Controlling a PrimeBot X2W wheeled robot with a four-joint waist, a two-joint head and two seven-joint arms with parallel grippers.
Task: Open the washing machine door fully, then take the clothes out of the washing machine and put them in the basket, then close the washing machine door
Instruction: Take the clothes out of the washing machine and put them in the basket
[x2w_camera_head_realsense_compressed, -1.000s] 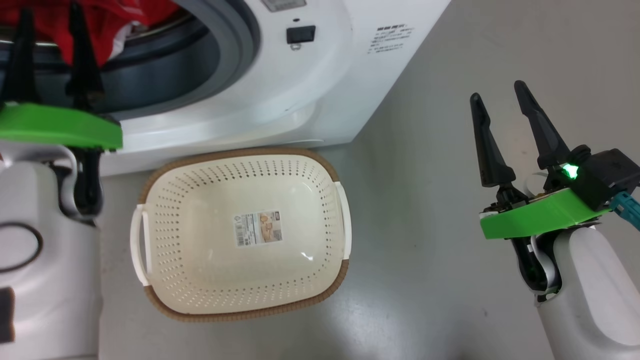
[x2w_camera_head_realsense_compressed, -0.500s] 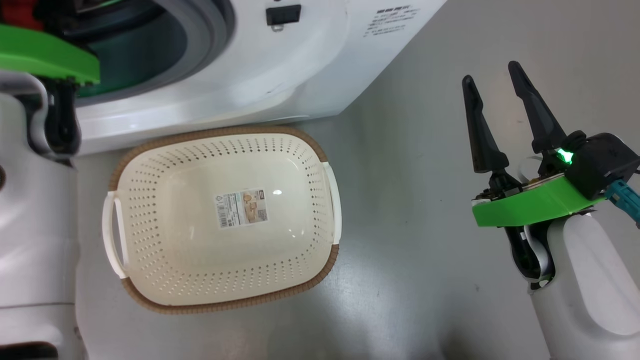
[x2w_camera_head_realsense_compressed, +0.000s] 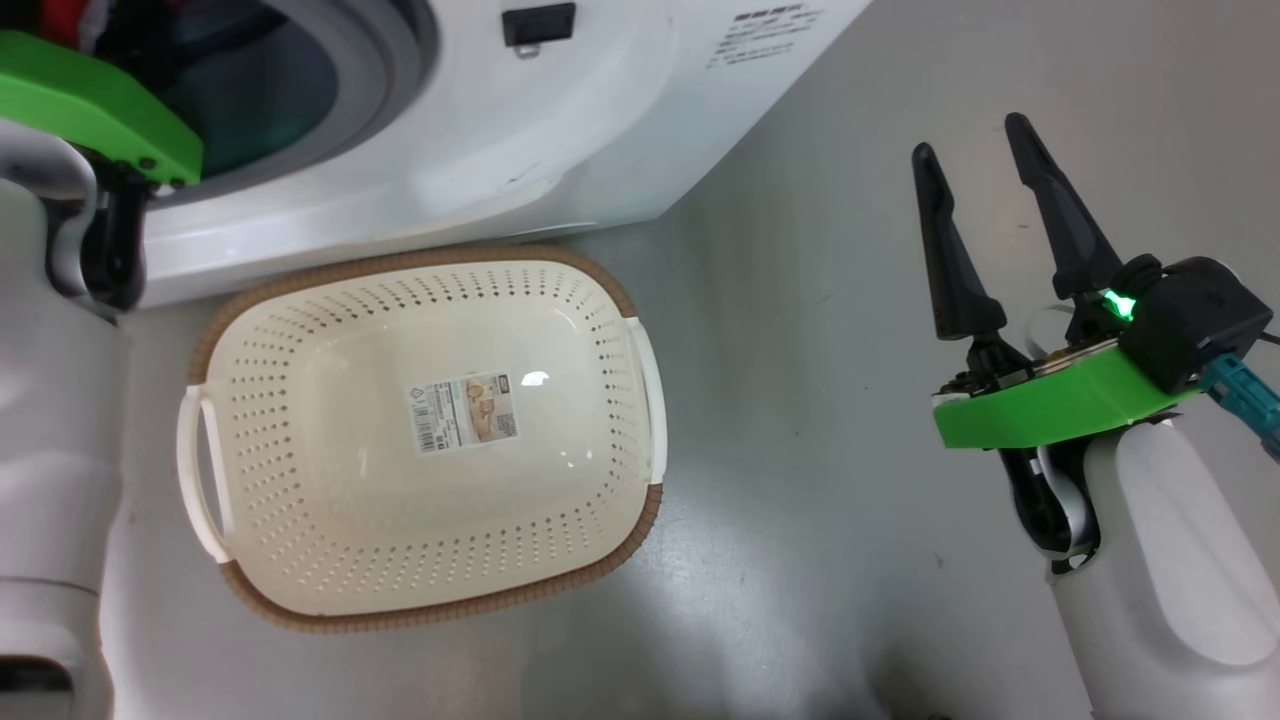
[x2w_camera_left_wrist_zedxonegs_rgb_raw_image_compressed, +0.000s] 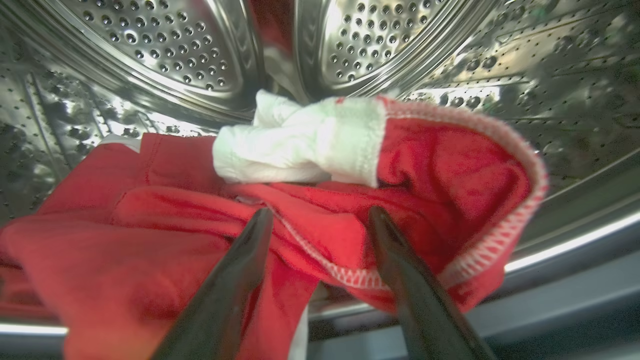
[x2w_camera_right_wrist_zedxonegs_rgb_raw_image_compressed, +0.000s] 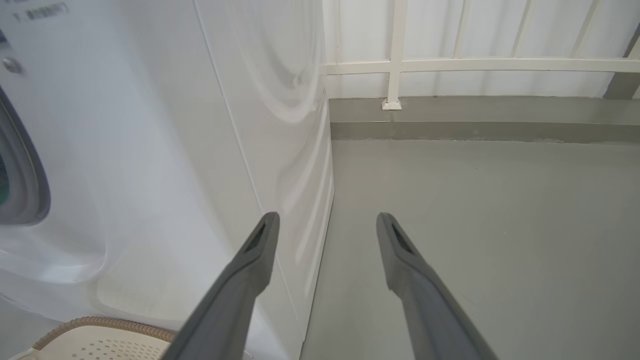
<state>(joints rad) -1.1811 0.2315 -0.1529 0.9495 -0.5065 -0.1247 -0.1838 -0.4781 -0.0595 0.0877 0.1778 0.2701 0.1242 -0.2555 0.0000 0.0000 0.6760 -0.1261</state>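
The washing machine (x2w_camera_head_realsense_compressed: 560, 130) stands white at the top of the head view, its drum mouth at the upper left. My left arm reaches into that mouth, with its fingers hidden in the head view. In the left wrist view my left gripper (x2w_camera_left_wrist_zedxonegs_rgb_raw_image_compressed: 320, 212) is open inside the steel drum (x2w_camera_left_wrist_zedxonegs_rgb_raw_image_compressed: 165, 45), both fingertips against the red clothes (x2w_camera_left_wrist_zedxonegs_rgb_raw_image_compressed: 150, 235), a fold with white trim between them. The cream basket (x2w_camera_head_realsense_compressed: 400, 262) sits empty on the floor in front of the machine. My right gripper (x2w_camera_head_realsense_compressed: 968, 135) hangs open and empty over bare floor to the right. The washing machine door is out of view.
Grey floor (x2w_camera_head_realsense_compressed: 820, 420) spreads right of the basket and the machine. In the right wrist view my right gripper (x2w_camera_right_wrist_zedxonegs_rgb_raw_image_compressed: 327, 217) points past the machine's white side panel (x2w_camera_right_wrist_zedxonegs_rgb_raw_image_compressed: 225, 125) toward a white railing (x2w_camera_right_wrist_zedxonegs_rgb_raw_image_compressed: 395, 65) by the far wall. A basket corner (x2w_camera_right_wrist_zedxonegs_rgb_raw_image_compressed: 100, 335) shows low left.
The head camera has shifted, sliding the scene left and up. My left gripper has gone deeper into the drum, its fingers now hidden in the head view. The right gripper stays open.
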